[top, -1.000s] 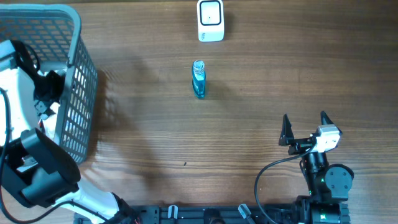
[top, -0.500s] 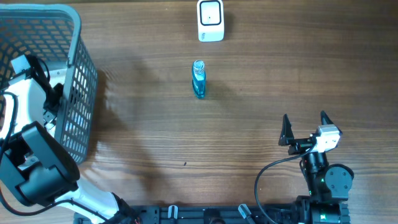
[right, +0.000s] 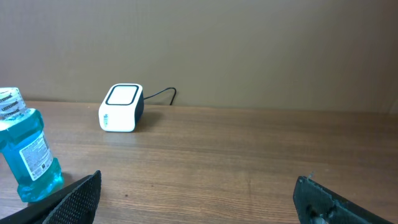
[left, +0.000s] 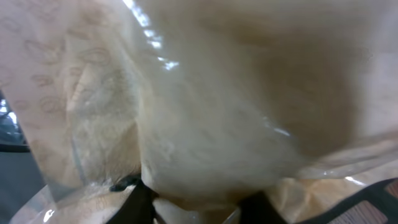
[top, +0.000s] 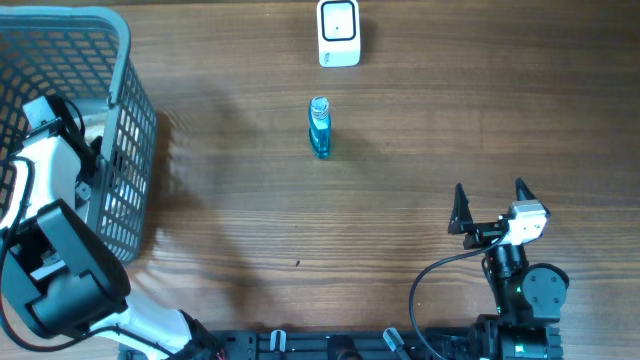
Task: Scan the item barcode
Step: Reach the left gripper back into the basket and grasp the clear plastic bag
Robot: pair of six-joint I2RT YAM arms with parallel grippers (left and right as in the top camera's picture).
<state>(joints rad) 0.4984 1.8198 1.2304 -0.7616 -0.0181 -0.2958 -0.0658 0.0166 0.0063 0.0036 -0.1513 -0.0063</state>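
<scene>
Nothing is scanned yet: our left gripper (left: pixel 198 206) pinches a pale packet (left: pixel 211 124) inside the basket (top: pixel 125 150); our right gripper (top: pixel 489 196) gapes.

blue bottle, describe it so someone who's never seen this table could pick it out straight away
On the wooden table, find the white box-shaped scanner at the far side, right of the grey mesh basket. The blue bottle stands just in front of the scanner, nearer the robot. It is the only see-through blue thing there, slim with a white label.
</scene>
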